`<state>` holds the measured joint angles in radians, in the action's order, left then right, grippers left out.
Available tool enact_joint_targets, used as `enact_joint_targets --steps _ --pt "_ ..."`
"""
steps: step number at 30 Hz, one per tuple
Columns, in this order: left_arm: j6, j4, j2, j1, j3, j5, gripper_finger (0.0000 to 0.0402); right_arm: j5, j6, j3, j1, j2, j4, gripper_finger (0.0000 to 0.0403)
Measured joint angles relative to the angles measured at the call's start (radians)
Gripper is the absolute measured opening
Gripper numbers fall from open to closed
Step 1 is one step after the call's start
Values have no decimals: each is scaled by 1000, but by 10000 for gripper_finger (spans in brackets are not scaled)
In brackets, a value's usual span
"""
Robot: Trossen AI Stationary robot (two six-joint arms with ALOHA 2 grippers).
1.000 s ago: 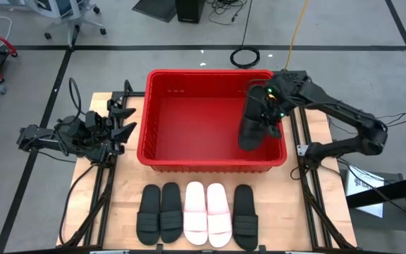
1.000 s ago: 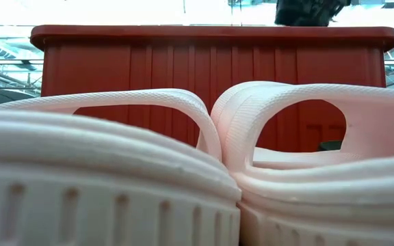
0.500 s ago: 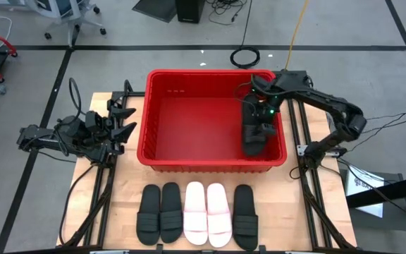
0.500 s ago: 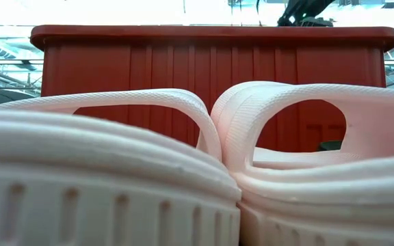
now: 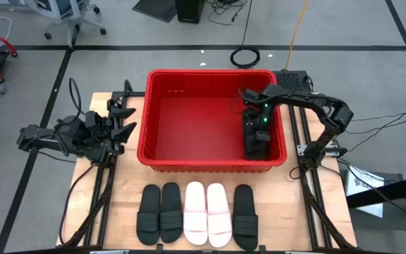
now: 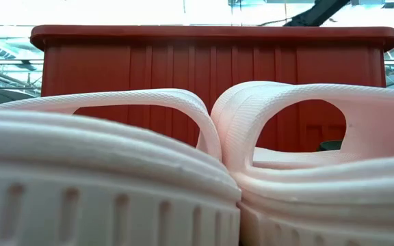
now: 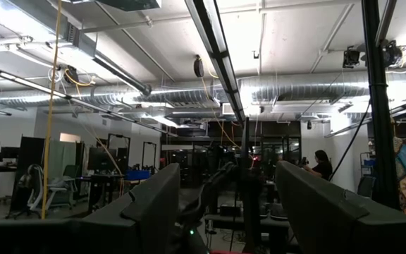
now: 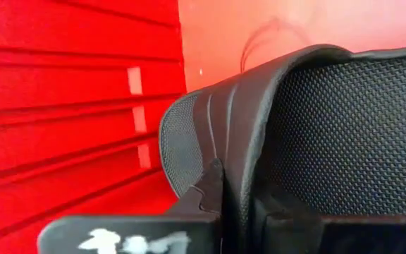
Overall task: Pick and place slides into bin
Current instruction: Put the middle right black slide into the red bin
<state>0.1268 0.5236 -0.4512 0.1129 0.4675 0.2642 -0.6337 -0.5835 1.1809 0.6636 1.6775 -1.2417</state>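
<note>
The red bin stands at the table's far middle. My right gripper is inside the bin at its right side, shut on a black slide that hangs below it near the bin's near right corner. Five more slides lie side by side, soles down, on the near table: two black, two white and one black. In the low view the white slides fill the foreground before the bin's wall. My left gripper waits open left of the bin. My right gripper pinches the black slide's ribbed strap at its edge between its two fingers. It comes from above, slanting steeply down. The slide hangs below the fingers inside the bin, its textured footbed facing the gripper. Whether its lower end touches the bin floor cannot be told.
The bin's right wall stands close beside the held slide. Bare wood shows between the bin and the row of slides. Rails and cables run along both table sides.
My right gripper has gone down into the bin and toward its near right corner, tipping more steeply downward and rolling a little. The black slide went with it, deeper into the bin.
</note>
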Motion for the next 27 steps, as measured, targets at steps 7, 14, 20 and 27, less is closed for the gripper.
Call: enact_joint_targets --steps 7,14,20,27 --pt "0 0 0 0 0 0 241 -3 44 -99 -4 -19 110 6" --pt "0 0 0 0 0 0 241 -51 77 -144 -5 -30 194 7" --pt "0 -6 0 0 0 0 241 -31 93 -157 -27 -31 190 8" --pt "21 8 0 0 0 0 241 -25 105 -157 -57 -31 195 8"
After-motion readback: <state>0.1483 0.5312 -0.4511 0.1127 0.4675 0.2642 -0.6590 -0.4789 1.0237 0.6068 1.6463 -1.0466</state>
